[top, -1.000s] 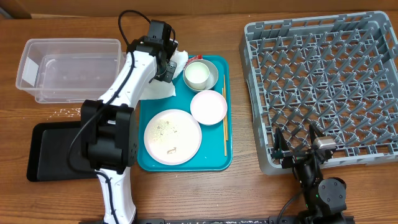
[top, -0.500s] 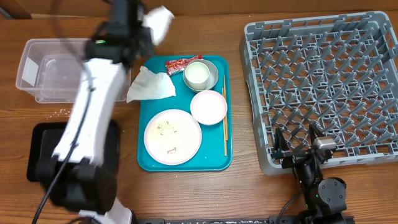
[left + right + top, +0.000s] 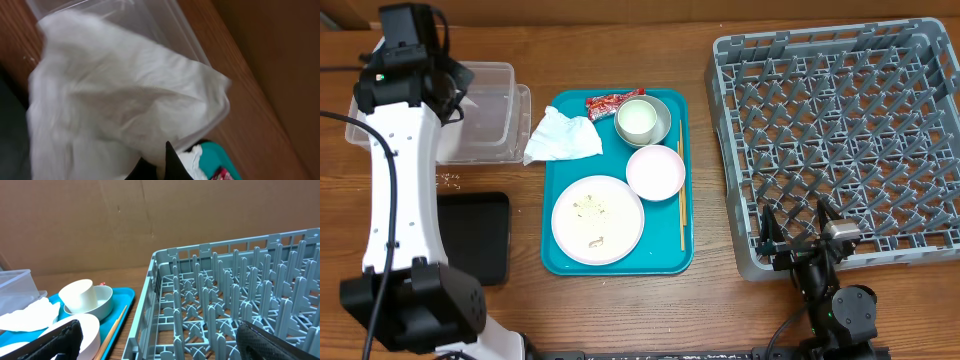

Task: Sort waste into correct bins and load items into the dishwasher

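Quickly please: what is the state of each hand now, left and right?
Left hand: closed, holding a white paper napkin.
Right hand: open, holding nothing.

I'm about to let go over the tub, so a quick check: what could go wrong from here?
The napkin in the left fingers spreads wide over the clear tub; dropped, it may catch on the rim. A second napkin overhangs the teal tray and could slide off.
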Controlling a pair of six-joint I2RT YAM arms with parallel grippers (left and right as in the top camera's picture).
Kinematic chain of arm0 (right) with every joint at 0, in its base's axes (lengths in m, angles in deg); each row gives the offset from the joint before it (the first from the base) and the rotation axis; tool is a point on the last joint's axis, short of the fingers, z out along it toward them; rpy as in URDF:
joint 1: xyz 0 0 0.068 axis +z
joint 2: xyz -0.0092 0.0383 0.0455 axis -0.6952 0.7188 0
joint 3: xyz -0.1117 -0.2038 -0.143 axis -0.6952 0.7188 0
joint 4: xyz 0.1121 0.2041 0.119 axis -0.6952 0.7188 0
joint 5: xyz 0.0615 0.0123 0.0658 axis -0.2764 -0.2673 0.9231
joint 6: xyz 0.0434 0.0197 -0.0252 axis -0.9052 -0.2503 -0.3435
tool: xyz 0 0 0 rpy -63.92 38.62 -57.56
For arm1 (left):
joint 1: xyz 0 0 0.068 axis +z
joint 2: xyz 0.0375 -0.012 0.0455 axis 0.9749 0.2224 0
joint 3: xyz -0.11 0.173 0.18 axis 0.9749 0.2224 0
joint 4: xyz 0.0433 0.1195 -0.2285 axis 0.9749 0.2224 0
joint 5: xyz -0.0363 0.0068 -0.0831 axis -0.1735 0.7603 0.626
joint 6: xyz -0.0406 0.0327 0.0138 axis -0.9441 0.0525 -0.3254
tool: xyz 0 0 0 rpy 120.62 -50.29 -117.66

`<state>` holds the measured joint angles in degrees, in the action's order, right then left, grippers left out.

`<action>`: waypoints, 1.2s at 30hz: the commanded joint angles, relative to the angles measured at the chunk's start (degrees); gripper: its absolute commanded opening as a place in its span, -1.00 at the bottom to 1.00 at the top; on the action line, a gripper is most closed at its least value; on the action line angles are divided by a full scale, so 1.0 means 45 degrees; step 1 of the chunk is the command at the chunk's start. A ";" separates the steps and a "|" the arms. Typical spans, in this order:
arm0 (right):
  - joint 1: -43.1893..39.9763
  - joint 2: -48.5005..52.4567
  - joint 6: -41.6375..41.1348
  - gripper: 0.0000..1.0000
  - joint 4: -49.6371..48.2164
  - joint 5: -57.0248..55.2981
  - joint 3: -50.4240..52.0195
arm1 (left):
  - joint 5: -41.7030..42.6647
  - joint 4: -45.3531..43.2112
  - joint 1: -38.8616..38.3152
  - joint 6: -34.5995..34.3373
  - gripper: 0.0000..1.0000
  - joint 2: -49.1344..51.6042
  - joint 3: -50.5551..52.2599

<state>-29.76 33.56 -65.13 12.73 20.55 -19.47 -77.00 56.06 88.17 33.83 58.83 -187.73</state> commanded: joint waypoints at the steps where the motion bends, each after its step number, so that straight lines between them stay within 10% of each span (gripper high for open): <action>1: -0.0049 -0.0136 0.0049 1.00 -0.0068 0.0049 0.0131 | -0.0165 -0.0359 0.0520 -0.1885 -0.91 0.0758 0.0063; 14: -0.0049 -0.0136 0.0049 1.00 -0.0068 0.0049 0.0131 | 0.0039 -0.3181 0.0709 0.1617 -0.82 0.1205 0.0053; 28: -0.0049 -0.0136 0.0049 1.00 -0.0068 0.0049 0.0131 | 0.0321 -0.3162 0.0714 0.1763 -0.80 0.2424 0.0058; 30: -0.0049 -0.0136 0.0049 0.99 -0.0068 0.0049 0.0131 | 0.0563 -0.3177 0.0714 0.1797 -0.54 0.2807 0.0058; 32: -0.0049 -0.0136 0.0049 1.00 -0.0068 0.0049 0.0131 | 0.0777 -0.3269 0.0714 0.1797 0.15 0.2997 0.0058; 36: -0.0049 -0.0136 0.0049 1.00 -0.0068 0.0049 0.0131 | 0.2069 -0.3638 0.0714 0.3220 0.68 0.2880 -0.0102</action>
<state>-29.76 33.56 -65.11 12.73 20.55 -19.47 -72.87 40.65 91.50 42.91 72.82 -187.44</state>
